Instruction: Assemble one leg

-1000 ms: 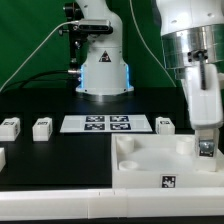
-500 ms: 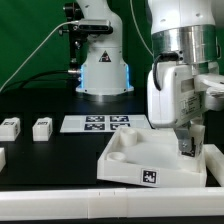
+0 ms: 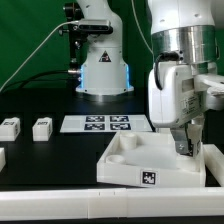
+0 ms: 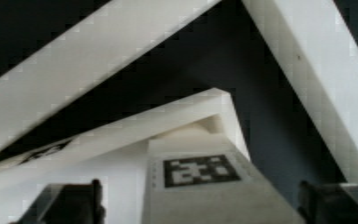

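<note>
1. Gripper (image 3: 184, 147) is lowered into the near corner of the tabletop (image 3: 130, 158) on the exterior view's right, and it appears open around the leg (image 4: 197, 170); the wrist view shows the tagged block standing between the two dark fingertips (image 4: 69, 201), close on either side.
2. From the wrist view, the leg's long axis runs straight along the gripper's own line of reach, tag face toward the camera, so it is directly beneath the gripper rather than off to one side (in the exterior view it is mostly hidden behind the fingers).
3. My reading is that the coming move turns on this vertical alignment: the leg should sit upright over the corner socket, which I cannot see clearly in either view.
4. Outward, the tabletop lies tilted on the worktop (image 3: 40, 160), with its tagged front edge toward the camera.
5. Well apart, on the exterior view's left, two spare legs (image 3: 42, 127) stand beside the marker board (image 3: 105, 124).
</note>
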Tool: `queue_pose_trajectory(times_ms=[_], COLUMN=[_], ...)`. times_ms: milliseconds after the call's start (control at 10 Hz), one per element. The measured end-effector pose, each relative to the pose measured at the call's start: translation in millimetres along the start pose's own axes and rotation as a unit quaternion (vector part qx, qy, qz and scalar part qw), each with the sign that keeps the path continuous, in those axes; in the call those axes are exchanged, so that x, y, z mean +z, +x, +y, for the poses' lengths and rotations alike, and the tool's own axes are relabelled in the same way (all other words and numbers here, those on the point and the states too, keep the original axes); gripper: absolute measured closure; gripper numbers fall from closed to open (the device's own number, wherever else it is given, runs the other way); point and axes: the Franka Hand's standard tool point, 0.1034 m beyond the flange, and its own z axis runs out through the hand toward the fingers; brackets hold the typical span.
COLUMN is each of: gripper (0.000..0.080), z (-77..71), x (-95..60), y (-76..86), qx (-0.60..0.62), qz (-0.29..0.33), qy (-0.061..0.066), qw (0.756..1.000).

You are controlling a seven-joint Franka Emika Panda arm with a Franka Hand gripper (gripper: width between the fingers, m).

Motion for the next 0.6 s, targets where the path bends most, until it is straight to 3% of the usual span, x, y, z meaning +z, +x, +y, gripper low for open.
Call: queue_pose_trajectory(times_ms=[100, 200, 600], gripper=[0.0172, 0.0154, 0.0150], z=[2.3, 4.5, 6.3], x=[0.2, 0.3, 1.2], y=[-2.5, -5.0, -6.1], qx=[-0.003, -0.005, -0.010], qz=[0.000, -0.001, 0.000], qy=[-0.001, -0.001, -0.002], qw=[1.000, 1.000, 1.000])
